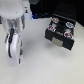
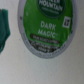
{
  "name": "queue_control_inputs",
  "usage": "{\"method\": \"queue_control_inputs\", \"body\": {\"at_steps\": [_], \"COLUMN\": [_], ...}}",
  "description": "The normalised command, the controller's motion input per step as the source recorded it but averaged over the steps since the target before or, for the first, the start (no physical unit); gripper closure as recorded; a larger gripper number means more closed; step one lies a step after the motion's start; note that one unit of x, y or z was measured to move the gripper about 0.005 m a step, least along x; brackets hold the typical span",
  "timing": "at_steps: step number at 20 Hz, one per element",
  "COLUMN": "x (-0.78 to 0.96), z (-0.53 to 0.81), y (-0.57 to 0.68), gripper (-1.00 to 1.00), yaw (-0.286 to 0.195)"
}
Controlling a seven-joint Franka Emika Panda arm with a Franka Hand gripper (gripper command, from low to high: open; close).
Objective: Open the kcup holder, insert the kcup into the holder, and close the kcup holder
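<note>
kcup [image 2: 46, 22] lid reading "Dark Magic", green top

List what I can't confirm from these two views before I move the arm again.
- Pincer: in the exterior view it is blurred; open or shut, I cannot tell.
- Kcup: the wrist view's frame edge cuts off part of its green top; the exterior view shows only part of it.
- Kcup holder: exterior view only, small and blurred; its free slots cannot be counted.
- Green shape: cut by the wrist view's edge, unidentifiable.
</note>
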Motion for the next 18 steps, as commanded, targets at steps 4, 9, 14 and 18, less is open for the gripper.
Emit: {"method": "queue_control_inputs", "body": {"at_steps": [4,9,14,18], "x": [-0.04,-0.02,0.02,0.02], "z": [-0.20,0.00,0.01,0.05], "y": [-0.17,-0.03,0.00,0.01], "gripper": [-1.00,1.00,1.00,1.00], "yaw": [-0.165,-0.054,-0.027,-0.028]}}
